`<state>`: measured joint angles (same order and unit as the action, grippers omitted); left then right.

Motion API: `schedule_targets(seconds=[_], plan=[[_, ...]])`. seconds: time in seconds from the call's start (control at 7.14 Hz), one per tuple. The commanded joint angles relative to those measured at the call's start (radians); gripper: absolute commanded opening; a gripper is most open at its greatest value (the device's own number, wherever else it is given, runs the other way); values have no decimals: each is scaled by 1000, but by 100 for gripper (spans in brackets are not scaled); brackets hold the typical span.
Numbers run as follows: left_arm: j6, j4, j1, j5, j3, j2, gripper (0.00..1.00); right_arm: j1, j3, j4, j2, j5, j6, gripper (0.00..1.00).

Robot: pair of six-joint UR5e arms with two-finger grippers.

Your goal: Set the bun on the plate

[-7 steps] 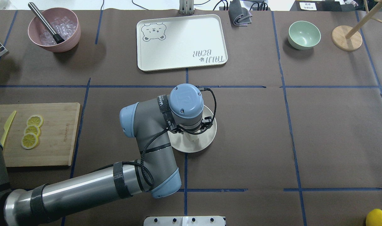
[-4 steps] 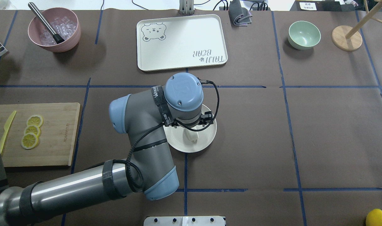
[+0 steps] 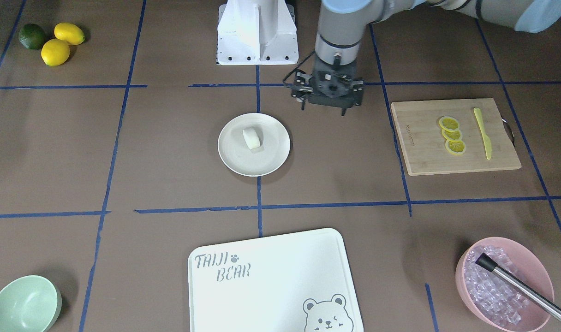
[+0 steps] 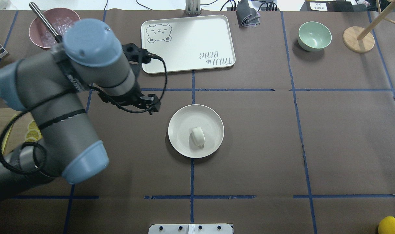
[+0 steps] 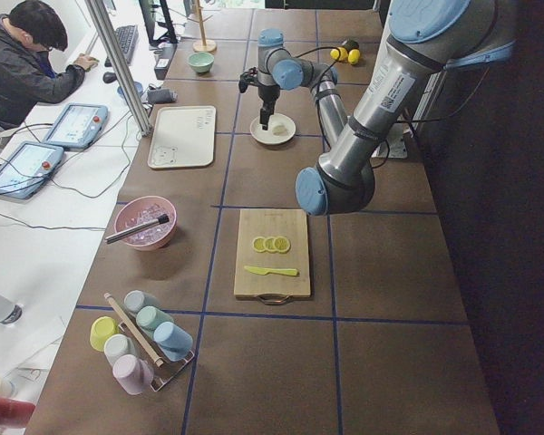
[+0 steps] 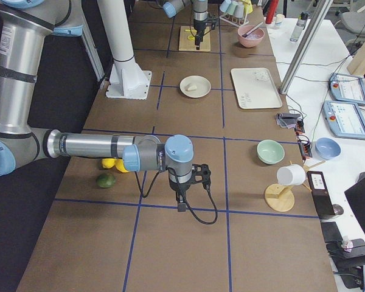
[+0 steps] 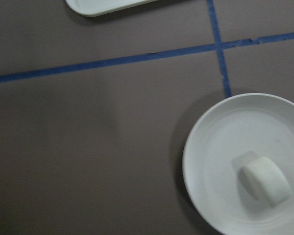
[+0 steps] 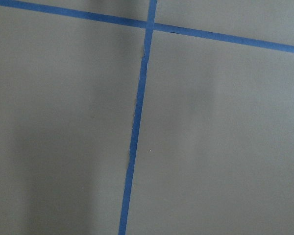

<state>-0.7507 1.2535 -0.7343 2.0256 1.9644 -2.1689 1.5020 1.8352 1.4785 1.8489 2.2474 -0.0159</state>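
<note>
Front view: small white rounded bun [image 3: 253, 138] lies on round cream plate [image 3: 274, 153], mid bench. Left hand [image 3: 323, 109] apart from plate, fingers look wide, empty. Judged: placing done; retreat upward, clear of rim. Pink bowl [image 3: 461, 276] holds ice cubes [image 3: 492, 295] plus metal rod [image 3: 524, 290]; mint-green bowl [image 3: 24, 306] empty.
Right side view: right hand [image 6: 182, 205], empty, can't tell if grip open or shut.

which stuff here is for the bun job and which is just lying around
Job: bun, plate.
Lying about: bear tray, green bowl, pink bowl, cutting board, lemon slices, yellow knife.
</note>
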Motion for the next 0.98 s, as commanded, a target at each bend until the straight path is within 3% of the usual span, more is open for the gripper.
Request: schedule_targets(seconds=[0.0,0.28,0.42,0.56,0.84], plan=[[470,-16,-313,202,33,209,100,0,-43,-7,-7,7,1,100],[833,1,-540,263,27,419,100,0,-56,-7,-7,8,1,100],[906,-2,-645,262,21,481,100,0,-53,-7,-4,11,2,100],[903,0,-684,260,16,577,100,0,-53,-7,-5,11,4,100],[913,0,-712,254,-12,668,100,0,-51,-9,-8,9,1,100]])
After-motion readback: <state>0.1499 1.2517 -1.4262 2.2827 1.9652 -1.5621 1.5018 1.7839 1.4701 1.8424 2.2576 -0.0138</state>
